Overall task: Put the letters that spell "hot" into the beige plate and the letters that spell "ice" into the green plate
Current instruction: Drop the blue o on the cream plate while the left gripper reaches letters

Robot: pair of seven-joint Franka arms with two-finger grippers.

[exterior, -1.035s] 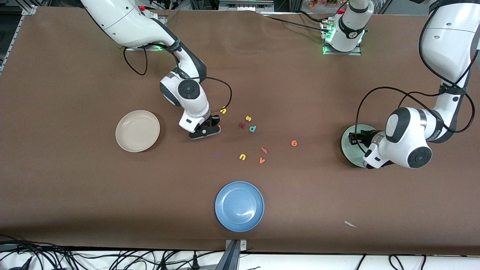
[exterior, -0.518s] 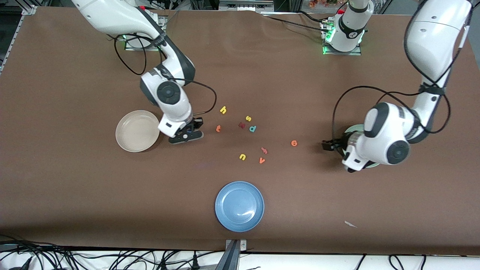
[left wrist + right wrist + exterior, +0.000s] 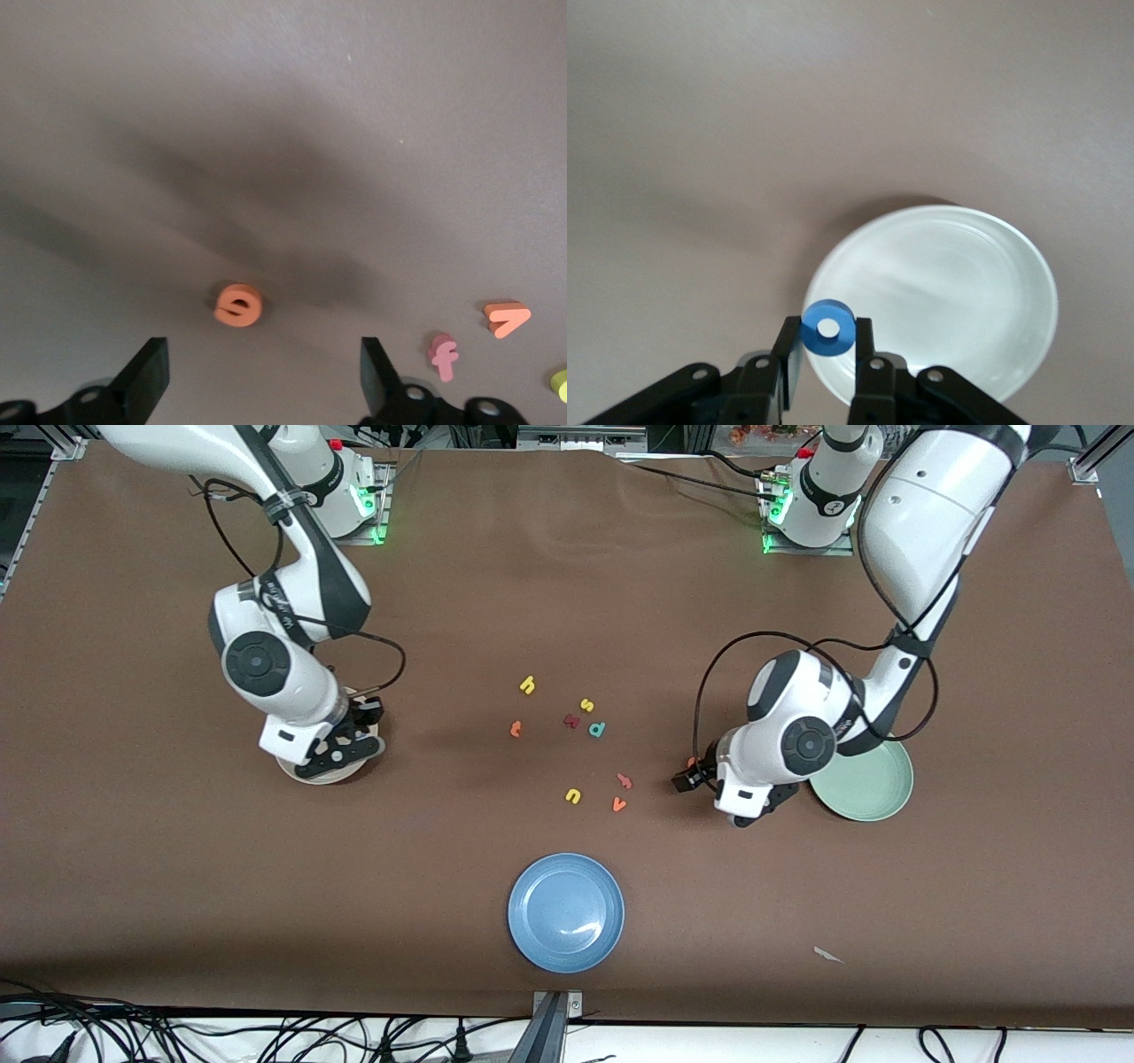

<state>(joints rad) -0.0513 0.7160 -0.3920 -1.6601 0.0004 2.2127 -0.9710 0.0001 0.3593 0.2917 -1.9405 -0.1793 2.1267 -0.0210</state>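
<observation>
My right gripper [image 3: 347, 737] hangs over the beige plate [image 3: 330, 779], shut on the blue ring "o" [image 3: 828, 328]. In the right wrist view the "o" sits over the rim of that plate [image 3: 948, 292]. The yellow "h" [image 3: 528, 685] and orange "t" [image 3: 516, 729] lie on the table mid-way between the arms. My left gripper [image 3: 693, 774] is open just over the orange "e" [image 3: 693, 762], beside the green plate [image 3: 873, 790]. In the left wrist view the "e" [image 3: 237, 305] lies just ahead of the wide-apart fingertips [image 3: 156, 354].
Loose letters lie near the middle: dark red "k" [image 3: 571, 721], yellow "s" [image 3: 586, 705], teal "p" [image 3: 597, 730], yellow "u" [image 3: 573, 795], pink "f" [image 3: 624, 781], orange "v" [image 3: 619, 804]. A blue plate [image 3: 566, 912] sits nearer the front camera.
The right arm carried the blue "o" from the letter cluster to over the beige plate. The left arm left the green plate, moved to the orange "e", and its jaws opened wide.
</observation>
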